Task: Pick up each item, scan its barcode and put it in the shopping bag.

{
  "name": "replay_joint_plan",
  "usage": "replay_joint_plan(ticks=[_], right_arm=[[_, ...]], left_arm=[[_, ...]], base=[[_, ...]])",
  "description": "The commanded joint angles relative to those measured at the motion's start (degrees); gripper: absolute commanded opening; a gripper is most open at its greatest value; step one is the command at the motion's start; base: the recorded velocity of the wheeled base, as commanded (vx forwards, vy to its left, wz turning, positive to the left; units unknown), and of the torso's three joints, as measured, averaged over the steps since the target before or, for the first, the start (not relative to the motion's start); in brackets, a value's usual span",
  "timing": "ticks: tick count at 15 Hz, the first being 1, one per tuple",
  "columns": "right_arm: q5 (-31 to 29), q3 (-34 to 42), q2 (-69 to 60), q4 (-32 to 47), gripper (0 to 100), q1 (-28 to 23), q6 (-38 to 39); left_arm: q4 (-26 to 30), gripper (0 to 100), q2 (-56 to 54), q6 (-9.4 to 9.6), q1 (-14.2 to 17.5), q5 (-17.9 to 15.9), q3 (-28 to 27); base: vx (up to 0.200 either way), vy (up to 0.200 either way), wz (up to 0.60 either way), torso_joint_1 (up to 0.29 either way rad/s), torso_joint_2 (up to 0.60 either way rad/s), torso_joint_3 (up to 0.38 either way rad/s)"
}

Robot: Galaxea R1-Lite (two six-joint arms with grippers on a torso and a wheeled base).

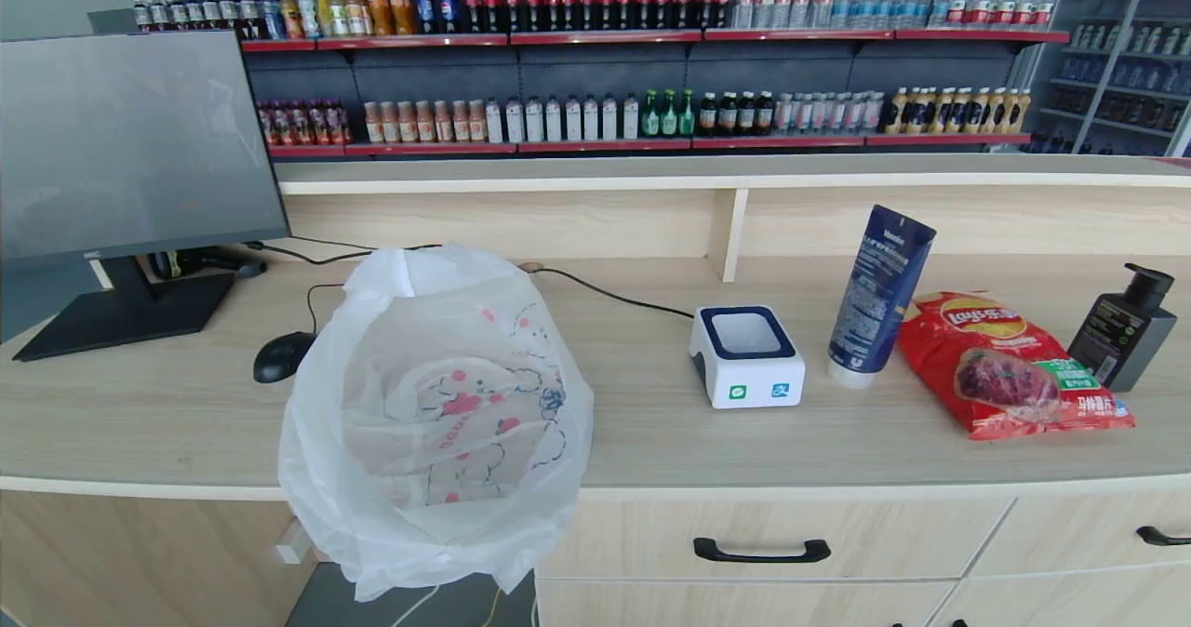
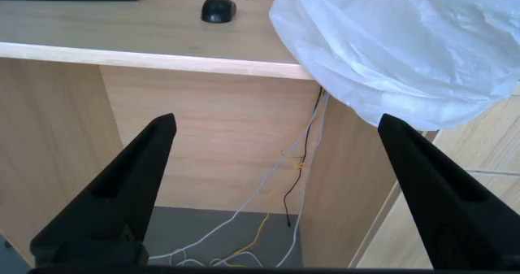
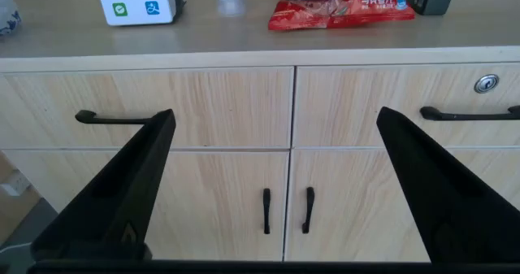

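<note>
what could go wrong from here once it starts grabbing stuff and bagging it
The tube stands upright on its cap, close beside the chips. A nudge while grasping either one might topple it. The bag sags over the front edge of the counter, so the weight of a dropped item could drag it off.

Open white bag (image 1: 437,422), scanner (image 1: 746,355), upright blue tube (image 1: 879,297), flat chip packet (image 1: 1010,366), pump bottle (image 1: 1121,329)
</note>
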Motion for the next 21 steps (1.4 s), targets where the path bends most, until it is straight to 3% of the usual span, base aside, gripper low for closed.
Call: replay_joint_plan(ticks=[1, 6, 7, 10, 13, 16, 18, 21], right_arm=[[0.01, 0.0, 0.09, -0.01, 100, 0.0, -0.07], [0.89, -0.35, 0.09, -2.12, 100, 0.0, -2.8], [1.25, -3.87, 0.88, -6.51, 100, 0.18, -3.5], [1.16, -9.4, 8.35, -5.98, 100, 2.2, -3.41], [1.16, -17.93, 20.04, -6.42, 100, 3.34, -3.76], [-1.13, -27.69, 33.13, -6.51, 100, 9.05, -3.85], [-1.92, -34.54, 42.98, -7.21, 100, 9.93, -4.56], [-1.92, -44.74, 60.21, -14.25, 100, 9.84, -6.75]], left_arm=[[-0.01, 100, -0.02, -0.01, 0.0, -0.04, 0.01], [-0.01, 100, -0.02, -0.01, 0.0, -0.04, 0.01], [-0.01, 100, -0.02, -0.01, 0.0, -0.04, 0.01], [-0.01, 100, -0.02, -0.01, 0.0, 0.05, 0.01], [-0.01, 100, -0.02, -0.01, 0.0, 0.05, 0.01], [-0.01, 100, -0.02, -0.01, 0.0, -0.04, 0.01], [-0.01, 100, -0.02, -0.01, 0.0, 0.05, 0.01], [-0.01, 100, -0.02, -0.01, 0.0, 0.05, 0.01]], base=[[0.0, 0.0, 0.0, 0.0, 0.0, 0.0], [0.0, 0.0, 0.0, 0.0, 0.0, 0.0], [0.0, 0.0, 0.0, 0.0, 0.0, 0.0], [0.0, 0.0, 0.0, 0.0, 0.0, 0.0], [0.0, 0.0, 0.0, 0.0, 0.0, 0.0], [0.0, 0.0, 0.0, 0.0, 0.0, 0.0], [0.0, 0.0, 0.0, 0.0, 0.0, 0.0], [0.0, 0.0, 0.0, 0.0, 0.0, 0.0]])
